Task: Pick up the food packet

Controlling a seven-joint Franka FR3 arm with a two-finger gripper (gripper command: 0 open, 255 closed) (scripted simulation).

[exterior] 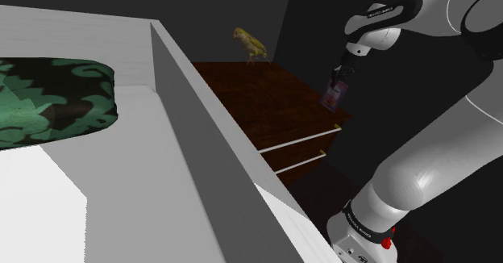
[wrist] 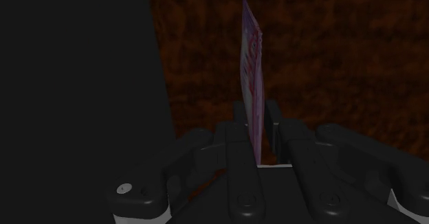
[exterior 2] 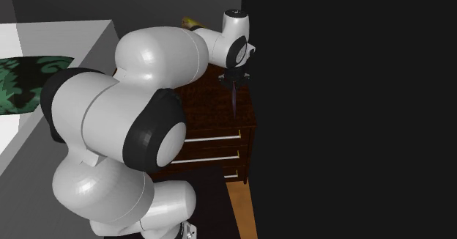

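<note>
Upper right of the shoulder view, the black gripper (exterior: 344, 69) clamps the thin purple food packet (exterior: 334, 94) — it hangs upright over the dark wooden dresser (exterior: 266, 100), near its front corner.

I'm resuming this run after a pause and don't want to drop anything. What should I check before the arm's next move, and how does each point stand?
1. Grasp: the food packet is clasped by the end effector, with both fingers against its sides: ok.
2. Packet clear of the dresser top: ok. In the shoulder view it hangs in the air near the front corner.
3. Packet in line with the fingers, not skewed: ok.
4. Grip deep enough: cannot tell. The fingers hold just one end.
5. Yellow figure out of the way: ok. It stands at the dresser's far end.
</note>
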